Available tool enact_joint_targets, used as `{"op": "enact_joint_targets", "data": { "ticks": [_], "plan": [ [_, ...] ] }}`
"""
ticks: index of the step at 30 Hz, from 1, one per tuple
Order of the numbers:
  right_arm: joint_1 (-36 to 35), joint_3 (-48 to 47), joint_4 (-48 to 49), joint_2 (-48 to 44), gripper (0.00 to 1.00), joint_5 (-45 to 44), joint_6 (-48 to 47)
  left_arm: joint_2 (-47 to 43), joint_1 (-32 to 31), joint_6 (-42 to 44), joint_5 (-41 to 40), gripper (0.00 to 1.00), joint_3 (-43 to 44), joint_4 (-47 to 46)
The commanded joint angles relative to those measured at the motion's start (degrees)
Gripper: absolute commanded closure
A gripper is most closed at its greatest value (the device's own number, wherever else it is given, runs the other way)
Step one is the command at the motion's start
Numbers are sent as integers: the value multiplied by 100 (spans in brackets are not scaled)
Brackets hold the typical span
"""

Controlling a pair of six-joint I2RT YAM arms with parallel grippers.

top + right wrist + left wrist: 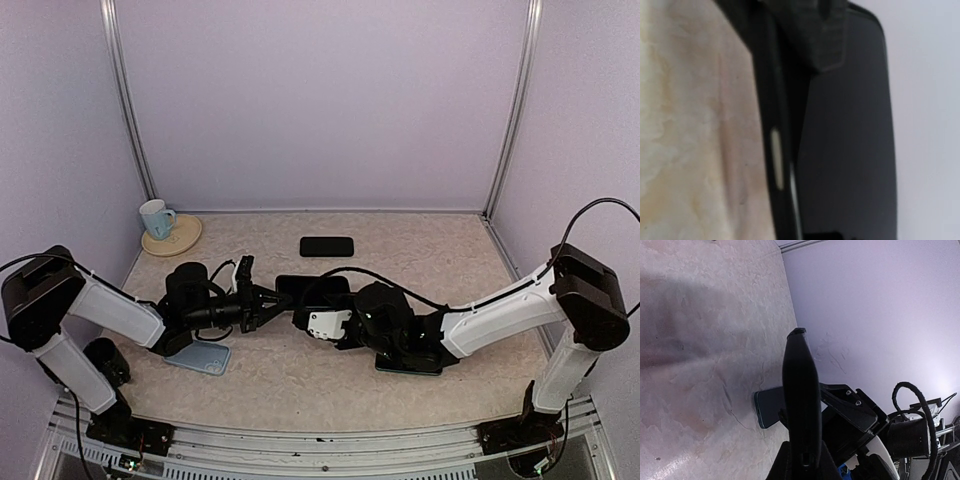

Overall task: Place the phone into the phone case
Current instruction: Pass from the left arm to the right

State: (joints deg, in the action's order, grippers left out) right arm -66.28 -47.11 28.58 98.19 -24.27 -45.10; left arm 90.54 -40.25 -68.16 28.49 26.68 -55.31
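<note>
Since probably stiff, slick and crack-prone, take the phone [312, 288] by its long edges. Sits over the desk's [430, 255] middle, pinched in the closed left hand [275, 300]; cannot tell whether the right hand [305, 316] grips it.

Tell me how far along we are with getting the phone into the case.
Done: the left gripper is shut on one end of the case, held off the table. In hand: the right gripper is at its other end, a finger on a dark panel, probably the phone, inside the rim. Left: confirming it's fully seated; I can't tell.
</note>
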Motion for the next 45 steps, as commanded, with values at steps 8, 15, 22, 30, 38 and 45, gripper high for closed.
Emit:
{"op": "enact_joint_targets", "data": {
  "ticks": [8, 15, 22, 30, 38, 45],
  "plan": [
    [-31, -216, 59, 147, 100, 165, -117, 3, -52, -71, 367, 100, 57, -868],
    [168, -431, -821, -215, 100, 1013, 412, -113, -53, 189, 344, 100, 83, -513],
    [361, -733, -1828, -445, 100, 1786, 794, -237, -71, 713, 328, 100, 200, 84],
    [488, -829, -2234, -803, 36, 2089, 908, -283, -80, 946, 374, 100, 228, 197],
    [638, -1171, -2953, -654, 0, 2200, 721, -274, -93, 1048, 471, 100, 233, 161],
    [775, -1523, -3166, -294, 1, 2498, 793, -350, -123, 1146, 528, 100, 200, 96]
  ]
}}
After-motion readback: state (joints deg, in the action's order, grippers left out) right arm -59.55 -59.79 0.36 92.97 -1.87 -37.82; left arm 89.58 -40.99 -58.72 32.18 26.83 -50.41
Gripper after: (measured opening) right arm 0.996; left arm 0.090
